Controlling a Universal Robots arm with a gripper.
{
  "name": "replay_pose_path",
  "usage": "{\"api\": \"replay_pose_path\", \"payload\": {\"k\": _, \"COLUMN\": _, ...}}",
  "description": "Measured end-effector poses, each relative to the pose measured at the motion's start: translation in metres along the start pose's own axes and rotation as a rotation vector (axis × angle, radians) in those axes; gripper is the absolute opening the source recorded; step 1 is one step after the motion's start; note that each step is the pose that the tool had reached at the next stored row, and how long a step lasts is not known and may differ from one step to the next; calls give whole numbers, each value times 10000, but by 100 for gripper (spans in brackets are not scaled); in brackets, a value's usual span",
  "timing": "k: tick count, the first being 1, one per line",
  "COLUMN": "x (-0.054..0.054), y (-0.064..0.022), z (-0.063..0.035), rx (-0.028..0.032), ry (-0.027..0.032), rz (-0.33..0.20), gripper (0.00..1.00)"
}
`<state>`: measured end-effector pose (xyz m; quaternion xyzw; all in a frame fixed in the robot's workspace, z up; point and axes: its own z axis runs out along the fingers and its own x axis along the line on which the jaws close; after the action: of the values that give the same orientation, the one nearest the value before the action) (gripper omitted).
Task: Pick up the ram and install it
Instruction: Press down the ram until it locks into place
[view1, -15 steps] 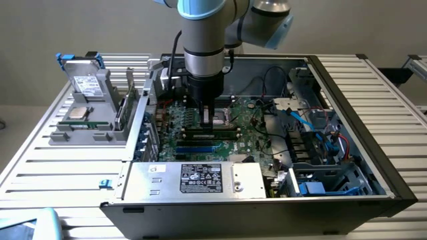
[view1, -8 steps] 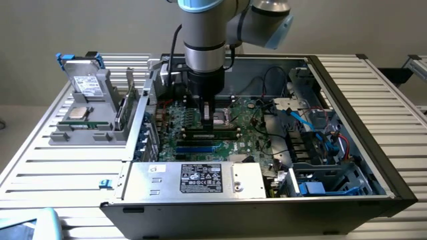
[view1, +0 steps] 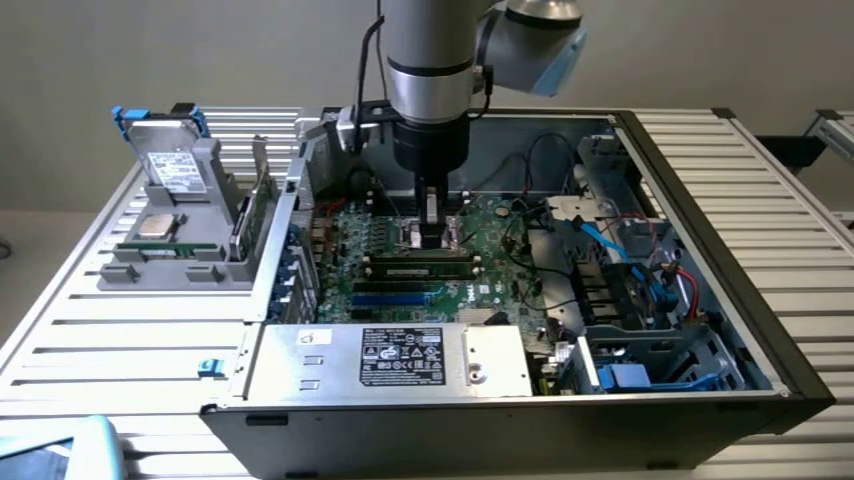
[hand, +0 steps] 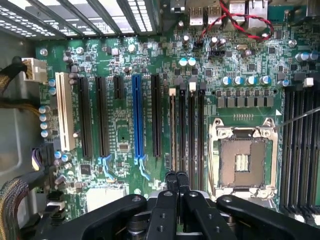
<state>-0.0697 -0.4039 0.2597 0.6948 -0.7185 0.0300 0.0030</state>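
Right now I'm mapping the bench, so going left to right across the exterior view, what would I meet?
Grey holder rack with the boxy hard drive → open computer case's left wall → the tool down over the motherboard → cables and drive bays.

The arm (view1: 427, 60) is showing a polished silver-grey tube with a black ring band and a pale blue joint cap, and a dark cable is trailing beside it. The gripper (hand: 176, 181) is showing matte black linkages with round pivot pins and small, possibly screw, holes.
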Motion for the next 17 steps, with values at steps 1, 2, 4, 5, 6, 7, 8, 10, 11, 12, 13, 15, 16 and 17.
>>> {"api": "replay_pose_path", "payload": {"k": 1, "x": 1, "y": -9, "z": -2, "rx": -41, "ry": 2, "rz": -1, "gripper": 11}}
{"api": "replay_pose_path", "payload": {"k": 2, "x": 1, "y": -9, "z": -2, "rx": -41, "ry": 2, "rz": -1, "gripper": 11}}
{"api": "replay_pose_path", "payload": {"k": 4, "x": 1, "y": -9, "z": -5, "rx": -43, "ry": 3, "rz": 1, "gripper": 11}}
{"api": "replay_pose_path", "payload": {"k": 5, "x": 0, "y": -9, "z": -5, "rx": -42, "ry": 2, "rz": 1, "gripper": 11}}
{"api": "replay_pose_path", "payload": {"k": 6, "x": 1, "y": -9, "z": -7, "rx": -43, "ry": 3, "rz": 1, "gripper": 11}}
{"api": "replay_pose_path", "payload": {"k": 7, "x": 1, "y": -9, "z": -8, "rx": -43, "ry": 3, "rz": 2, "gripper": 11}}
{"api": "replay_pose_path", "payload": {"k": 8, "x": 1, "y": -9, "z": -9, "rx": -43, "ry": 3, "rz": 2, "gripper": 11}}
{"api": "replay_pose_path", "payload": {"k": 10, "x": 1, "y": -9, "z": -9, "rx": -43, "ry": 3, "rz": 12, "gripper": 11}}
{"api": "replay_pose_path", "payload": {"k": 11, "x": 1, "y": -9, "z": -9, "rx": -46, "ry": 7, "rz": 81, "gripper": 11}}
{"api": "replay_pose_path", "payload": {"k": 12, "x": 1, "y": -9, "z": -9, "rx": -52, "ry": 11, "rz": 181, "gripper": 11}}
{"api": "replay_pose_path", "payload": {"k": 13, "x": 1, "y": -9, "z": -9, "rx": -58, "ry": 16, "rz": 322, "gripper": 11}}
{"api": "replay_pose_path", "payload": {"k": 15, "x": 1, "y": -9, "z": -8, "rx": -72, "ry": 27, "rz": 612, "gripper": 11}}
{"api": "replay_pose_path", "payload": {"k": 16, "x": 1, "y": -9, "z": -8, "rx": -78, "ry": 33, "rz": 755, "gripper": 11}}
{"api": "replay_pose_path", "payload": {"k": 17, "x": 1, "y": -9, "z": -7, "rx": -85, "ry": 38, "rz": 899, "gripper": 11}}
